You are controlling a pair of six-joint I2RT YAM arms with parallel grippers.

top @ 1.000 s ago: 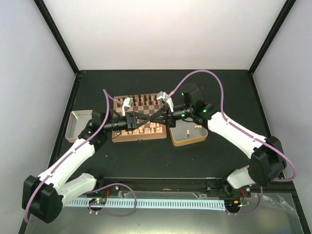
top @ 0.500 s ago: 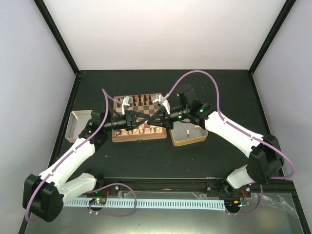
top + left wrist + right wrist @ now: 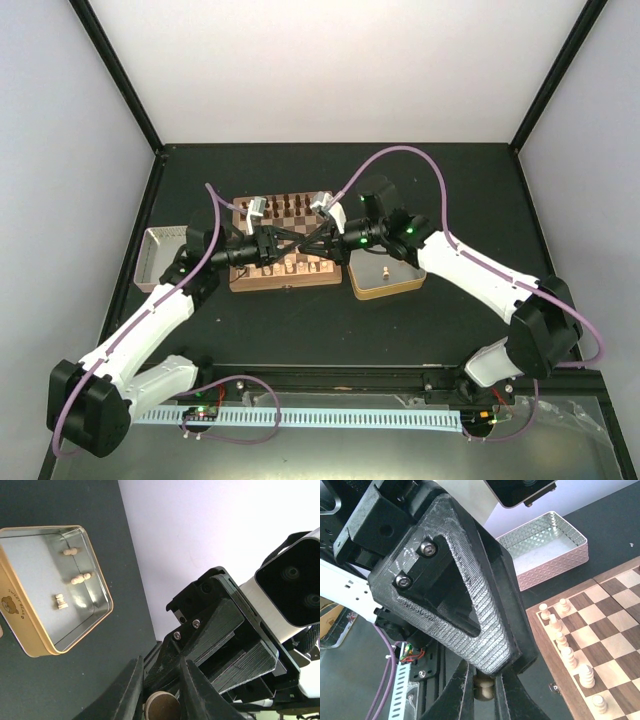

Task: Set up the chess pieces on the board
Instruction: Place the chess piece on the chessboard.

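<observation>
Right, both arms reach in from the near edge and meet tip to tip above the board (image 3: 290,284). The left gripper (image 3: 161,702) is pinching a chess piece (image 3: 161,709), its round pale base showing. The right gripper (image 3: 482,686) is squeezed on a chess piece as well, just a small round end visible; whether it is the same one, I can't tell. Pale chessmen (image 3: 563,641) stand along the board's near rows. The gold tin (image 3: 31,646), just right of the board, holds three pale men (image 3: 80,578) lying down. A silvery tin (image 3: 160,256) sits apart on the left. Dark chessmen (image 3: 296,205) line the far rows.
</observation>
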